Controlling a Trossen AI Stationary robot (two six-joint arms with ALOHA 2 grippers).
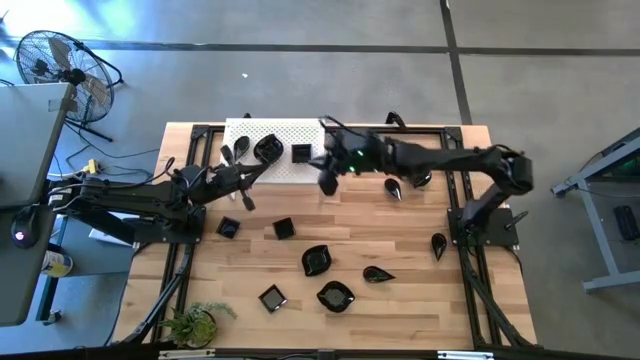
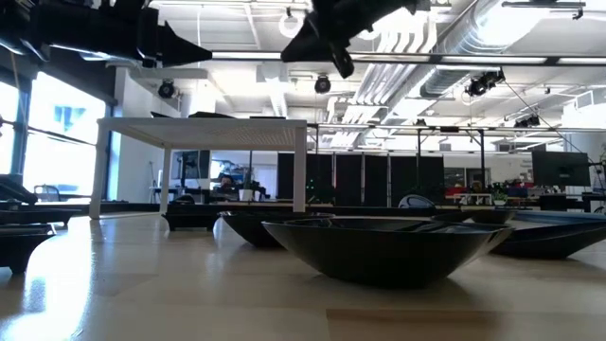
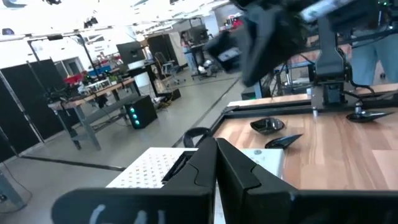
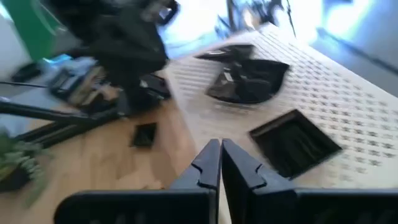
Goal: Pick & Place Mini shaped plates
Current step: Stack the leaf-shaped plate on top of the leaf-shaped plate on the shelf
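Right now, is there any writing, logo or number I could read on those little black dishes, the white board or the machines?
None can be read.
White marks on the left claw's housing: too blurred to make out.
Pale label on the dish lying on the white perforated board: too blurred to read.
Screens in the room behind the table: too small to read.

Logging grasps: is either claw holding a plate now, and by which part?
Neither: the left claw and right claw are both shut with nothing between them.
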